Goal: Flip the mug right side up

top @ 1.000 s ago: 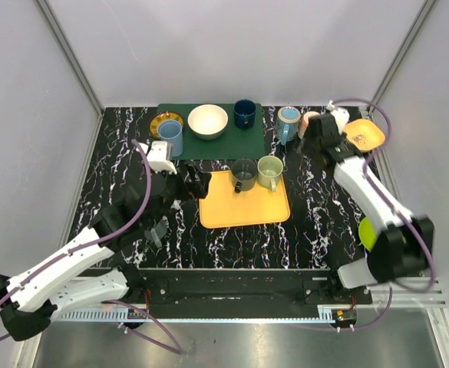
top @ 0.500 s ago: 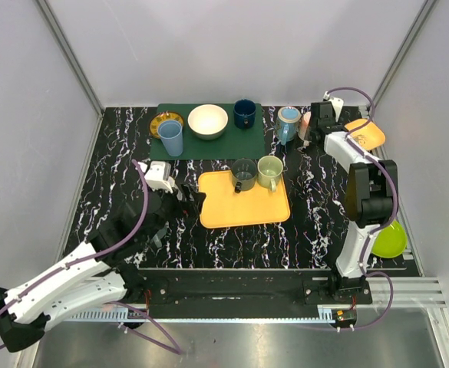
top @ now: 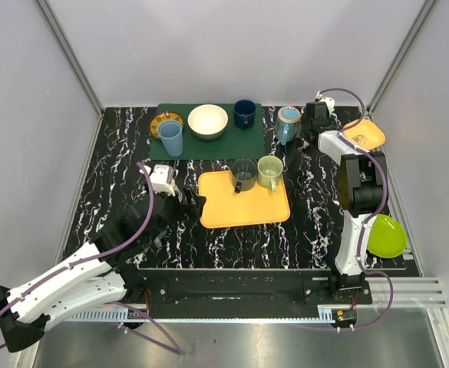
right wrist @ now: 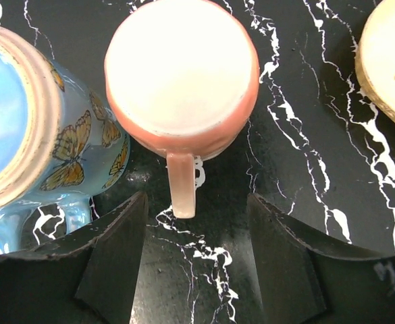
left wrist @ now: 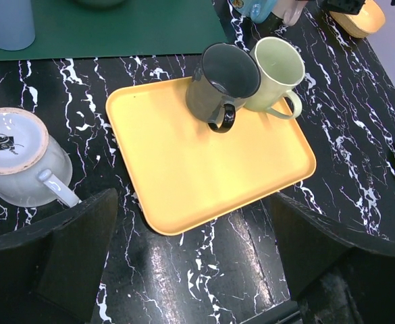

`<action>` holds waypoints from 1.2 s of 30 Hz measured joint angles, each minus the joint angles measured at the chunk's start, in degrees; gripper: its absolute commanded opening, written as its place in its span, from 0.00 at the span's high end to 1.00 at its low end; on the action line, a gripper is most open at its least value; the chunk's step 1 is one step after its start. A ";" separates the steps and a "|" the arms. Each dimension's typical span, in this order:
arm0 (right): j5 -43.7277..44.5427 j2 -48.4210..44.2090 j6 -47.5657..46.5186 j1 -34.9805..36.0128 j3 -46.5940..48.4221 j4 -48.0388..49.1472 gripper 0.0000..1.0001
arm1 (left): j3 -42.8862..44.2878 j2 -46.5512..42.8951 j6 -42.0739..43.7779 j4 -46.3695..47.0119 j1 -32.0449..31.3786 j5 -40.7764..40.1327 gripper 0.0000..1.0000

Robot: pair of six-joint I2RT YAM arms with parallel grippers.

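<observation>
A white mug (left wrist: pixel 18 158) stands upside down on the black marble table, base with a logo facing up, left of the orange tray (left wrist: pixel 204 175); the left arm hides it in the top view. My left gripper (left wrist: pixel 197 270) (top: pixel 188 202) is open and empty, near the tray's front left corner, right of that mug. A pink mug (right wrist: pixel 181 74) shows a flat white face upward, its handle pointing at my right gripper (right wrist: pixel 197 270) (top: pixel 314 121). That gripper is open just above it, not touching.
A dark mug (top: pixel 244 175) and a pale green mug (top: pixel 270 170) stand on the tray's back edge. A blue butterfly mug (right wrist: pixel 21 115) is close beside the pink mug. A yellow dish (top: pixel 364 134), a green plate (top: pixel 385 236) and cups on a green mat (top: pixel 243 142) surround them.
The right arm has folded back and its gripper moved left to above the pink mug. The left gripper drew back toward the near side. The green plate is uncovered.
</observation>
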 measured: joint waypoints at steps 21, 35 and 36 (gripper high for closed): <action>-1.75 8.70 1.60 -0.83 13.53 -6.27 0.62 | 0.00 2.91 0.94 0.11 0.00 -0.02 0.04; -3.69 11.47 2.60 -1.70 17.51 -10.64 1.00 | 0.00 2.91 0.90 0.11 0.00 0.02 0.05; -3.76 11.47 2.80 -1.70 17.51 -10.62 1.00 | 0.00 2.91 0.90 0.11 0.00 0.02 0.05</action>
